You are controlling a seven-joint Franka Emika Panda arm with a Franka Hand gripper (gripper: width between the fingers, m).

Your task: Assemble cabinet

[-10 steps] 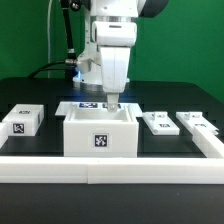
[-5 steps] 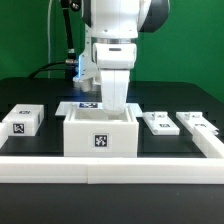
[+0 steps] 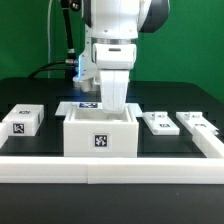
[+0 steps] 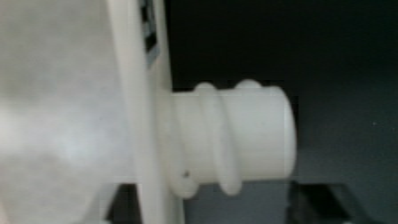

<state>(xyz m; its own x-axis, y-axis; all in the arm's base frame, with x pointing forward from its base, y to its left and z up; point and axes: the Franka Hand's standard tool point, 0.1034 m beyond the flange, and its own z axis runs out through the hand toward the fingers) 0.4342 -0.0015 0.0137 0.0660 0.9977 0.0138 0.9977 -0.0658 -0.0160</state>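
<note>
White cabinet walls hide jaws, state untellable; loose tagged block nearby, marker board behind.

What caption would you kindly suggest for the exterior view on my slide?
Franka arm reaching into the open-topped white cabinet, tagged white parts lying beside it.

The glossy white robot arm has smooth rounded shells, with a dark grey joint cap at its upper end on the exterior view's right and a thin dark seam across the wrist. Below the seam sits the white block-shaped claw, flat-faced and narrowing toward its lower end, its fingertips hidden. A thin black cable runs down beside the arm on the exterior view's left, near a small blue glowing light on the arm's base.
</note>
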